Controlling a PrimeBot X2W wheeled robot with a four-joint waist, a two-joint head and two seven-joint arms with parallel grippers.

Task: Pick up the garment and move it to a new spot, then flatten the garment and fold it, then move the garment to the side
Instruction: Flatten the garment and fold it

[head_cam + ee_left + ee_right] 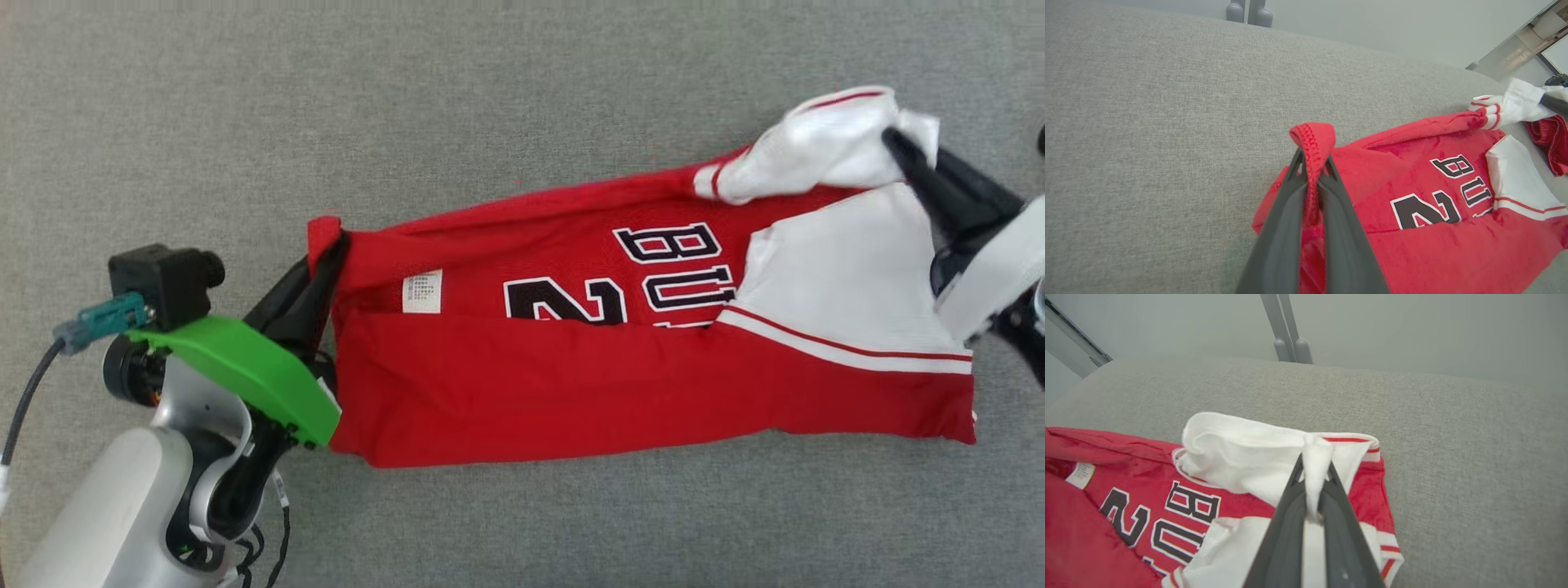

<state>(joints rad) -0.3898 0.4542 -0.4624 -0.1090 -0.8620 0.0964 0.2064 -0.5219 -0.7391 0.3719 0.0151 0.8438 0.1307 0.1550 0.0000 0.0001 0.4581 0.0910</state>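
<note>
Clamping red garment: left pincer, right pincer; grey cloth surface, pale wall.

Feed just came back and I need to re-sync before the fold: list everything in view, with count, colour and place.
jersey: one, red with white panels and black lettering, lying partly folded across the surface
care label: one, white, on the jersey near its left end
fabric surface: one, grey, under the jersey
posts: two, grey, beyond the surface's far edge
wrist cover: one, green, on the left arm
left claw: one, dark, shut on the jersey's red stitched edge
right claw: one, dark, shut on the jersey's white fabric
</note>
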